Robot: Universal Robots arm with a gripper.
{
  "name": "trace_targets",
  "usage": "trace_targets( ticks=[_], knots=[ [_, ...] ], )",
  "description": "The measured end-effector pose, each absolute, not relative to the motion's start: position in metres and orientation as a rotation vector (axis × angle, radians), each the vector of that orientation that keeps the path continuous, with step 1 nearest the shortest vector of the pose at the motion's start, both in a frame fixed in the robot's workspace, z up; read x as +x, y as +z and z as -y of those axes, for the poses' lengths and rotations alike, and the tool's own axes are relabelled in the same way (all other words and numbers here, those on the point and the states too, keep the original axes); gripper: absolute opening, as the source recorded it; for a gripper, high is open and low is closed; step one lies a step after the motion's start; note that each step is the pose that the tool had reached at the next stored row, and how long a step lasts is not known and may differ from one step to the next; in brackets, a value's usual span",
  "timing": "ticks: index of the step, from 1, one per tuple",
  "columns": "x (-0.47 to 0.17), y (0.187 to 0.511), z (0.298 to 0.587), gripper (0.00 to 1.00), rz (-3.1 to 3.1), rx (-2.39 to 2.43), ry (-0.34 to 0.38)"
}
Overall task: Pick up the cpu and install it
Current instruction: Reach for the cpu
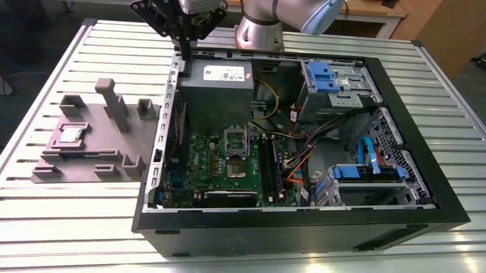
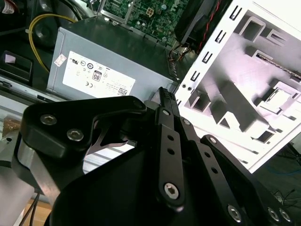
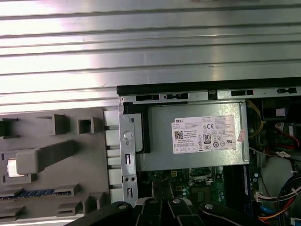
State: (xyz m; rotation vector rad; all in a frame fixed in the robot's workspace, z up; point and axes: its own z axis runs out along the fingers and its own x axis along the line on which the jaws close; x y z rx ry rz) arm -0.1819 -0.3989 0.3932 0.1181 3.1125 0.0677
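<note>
Black end effector (image 2: 164,92) links sit closest in the second wrist view, fingers pressed together on nothing, above the open computer case's (image 1: 304,234) back edge. Well apart from it, at the exterior view's left, the cpu (image 1: 72,134) lies flat in a grey fixture tray (image 1: 85,163) on the tabletop (image 1: 76,227). It is probably light, stiff, slick-topped and fragile underneath, so opposite edges seem the safest hold. Its edges and underside are hard to make out.

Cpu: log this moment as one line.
cpu: on grey holder, outside case | pincer: over case wall beside power supply, apart from cpu | install: not done
</note>
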Motion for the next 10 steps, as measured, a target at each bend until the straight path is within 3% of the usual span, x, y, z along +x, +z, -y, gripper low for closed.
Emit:
trace_targets(
  ticks=[10],
  knots=[
    [-0.1859,0.3931,0.3989,0.1,-3.113,0.118,0.068]
  ],
)
